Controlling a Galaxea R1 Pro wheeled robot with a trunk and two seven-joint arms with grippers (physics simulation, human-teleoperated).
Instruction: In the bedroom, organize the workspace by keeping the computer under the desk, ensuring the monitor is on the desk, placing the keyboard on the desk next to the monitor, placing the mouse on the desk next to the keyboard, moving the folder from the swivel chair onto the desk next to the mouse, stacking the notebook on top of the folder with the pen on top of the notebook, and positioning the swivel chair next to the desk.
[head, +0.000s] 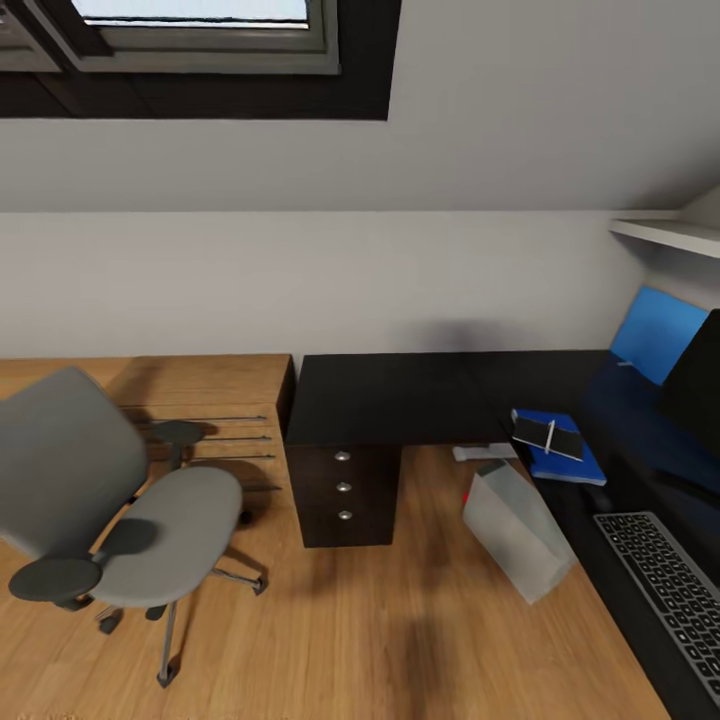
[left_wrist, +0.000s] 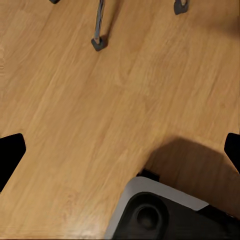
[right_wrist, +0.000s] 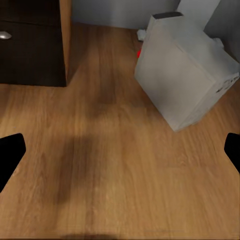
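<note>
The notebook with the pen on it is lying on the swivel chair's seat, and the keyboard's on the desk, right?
Not quite. The notebook, with the pen on it, lies on the blue folder on the desk, not on the swivel chair, whose seat is bare. The head view shows this. The keyboard is indeed on the desk.

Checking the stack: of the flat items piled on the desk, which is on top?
The pen, a thin white stick lying on the dark notebook, which rests on the blue folder.
</note>
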